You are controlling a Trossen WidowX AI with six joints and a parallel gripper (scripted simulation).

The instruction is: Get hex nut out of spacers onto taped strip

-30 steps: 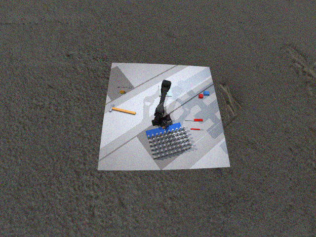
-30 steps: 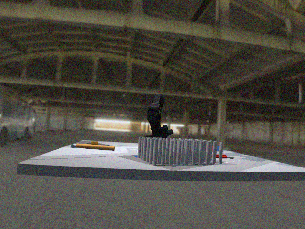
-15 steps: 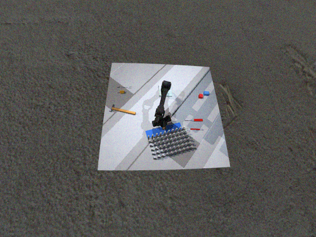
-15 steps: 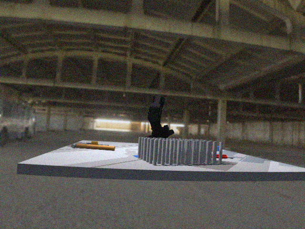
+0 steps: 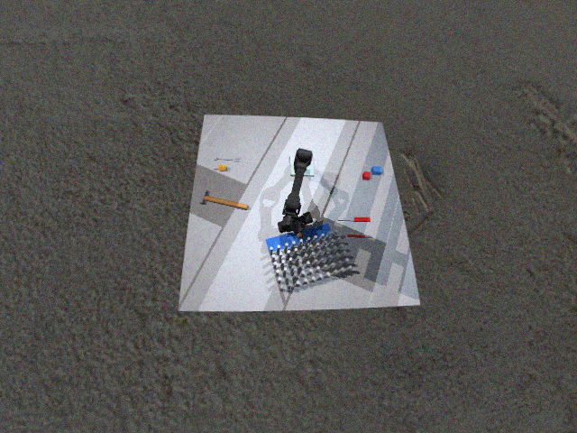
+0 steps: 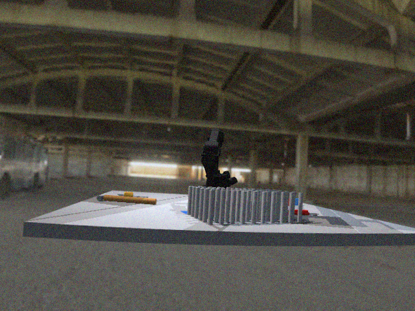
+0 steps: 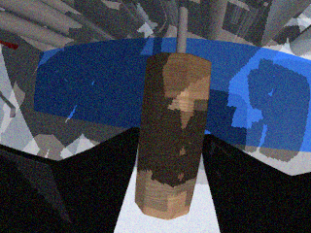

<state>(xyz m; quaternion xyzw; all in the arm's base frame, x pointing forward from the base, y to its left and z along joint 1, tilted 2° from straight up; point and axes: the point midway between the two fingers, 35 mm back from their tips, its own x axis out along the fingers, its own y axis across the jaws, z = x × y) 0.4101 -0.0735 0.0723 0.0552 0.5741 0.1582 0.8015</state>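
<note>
My gripper (image 5: 298, 232) (image 7: 171, 138) is shut on the brown wooden handle (image 7: 175, 97) of a tool. It is over the blue taped strip (image 5: 276, 243) (image 7: 87, 87). The tool's thin grey shaft (image 7: 182, 29) points forward from the handle into the near edge of the spacer field. Its far end is hidden among the spacers. The metal spacers (image 6: 231, 207) (image 7: 219, 19) stand upright in rows beyond the strip. I cannot make out the hex nut in any view. In the exterior view the spacers hide the fingers and the tool.
A hammer (image 5: 225, 201) (image 6: 129, 199), a yellow piece (image 5: 223, 168) (image 6: 128, 194) and a thin dark tool (image 5: 226, 160) lie left. Two red-handled tools, one upper (image 5: 361, 219) and one lower (image 5: 356, 235), lie right of the field. A red block (image 5: 366, 175) and blue block (image 5: 377, 170) are farther back.
</note>
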